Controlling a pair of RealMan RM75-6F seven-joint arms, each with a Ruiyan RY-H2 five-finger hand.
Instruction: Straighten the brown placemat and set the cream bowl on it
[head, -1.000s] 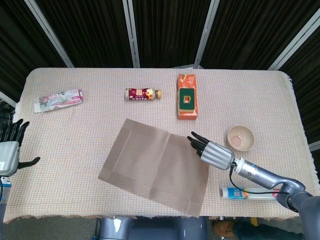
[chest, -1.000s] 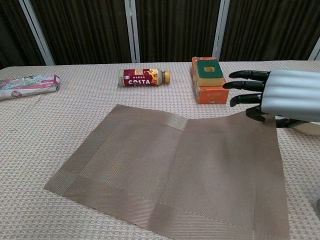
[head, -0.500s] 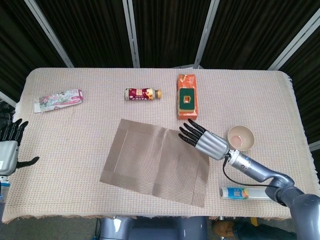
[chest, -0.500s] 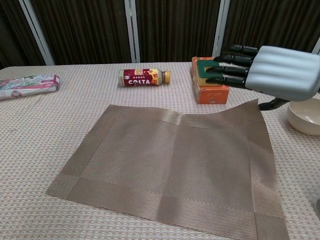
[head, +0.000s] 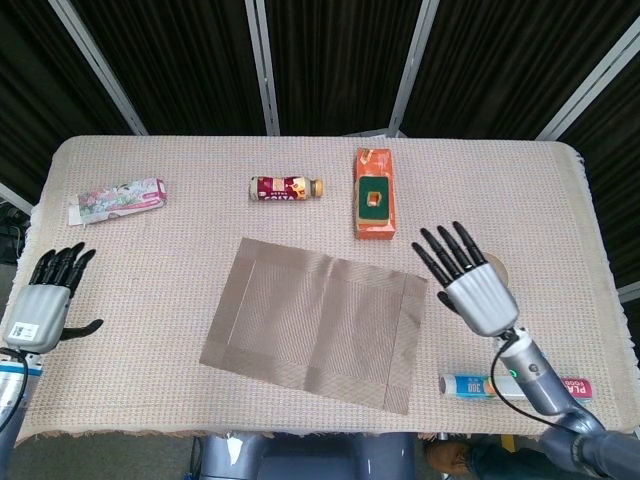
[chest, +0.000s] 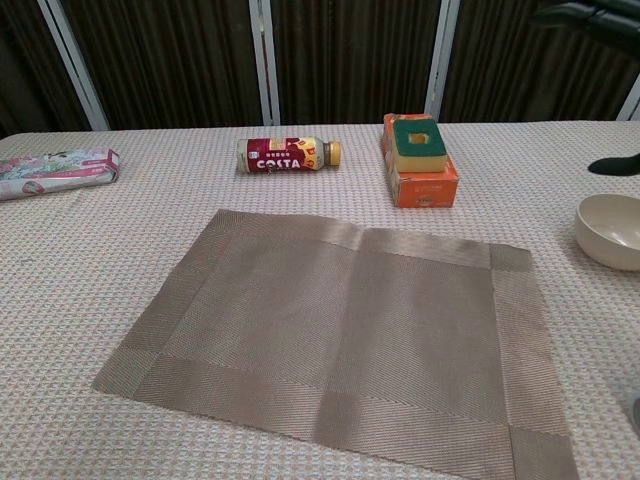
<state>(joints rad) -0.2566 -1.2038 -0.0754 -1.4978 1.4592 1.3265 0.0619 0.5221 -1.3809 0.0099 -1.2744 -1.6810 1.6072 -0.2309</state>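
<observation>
Brown woven placemat lies flat and unfolded near the middle of the bench, which is covered in a beige knitted cloth; from where I stand its long edges run slightly askew to the bench edge, the right end sitting lower than the left. The small round cream bowl rests on the cloth to the right of the mat, apart from it, and in the head view it is almost wholly hidden behind the right hand. That hand hangs above the bowl with its black fingers spread wide and nothing in them. The left hand sits at the far left edge of the bench, fingers apart too, holding nothing.

To my eye the mat is close to straight, but its left side looks like the next job, for the left hand. Moving the bowl well after that means lowering the right hand over the rim, pinching one wall between thumb and fingers rather than clawing at the whole rim, and lifting clear before travelling left, so the bowl's foot does not drag the mat corner and rumple it. Setting it down near the mat's centre, level, would finish things neatly. To ease the skew, a flat left palm on the mat's left border could nudge it round first, pressing lightly so the weave slides instead of buckling.
</observation>
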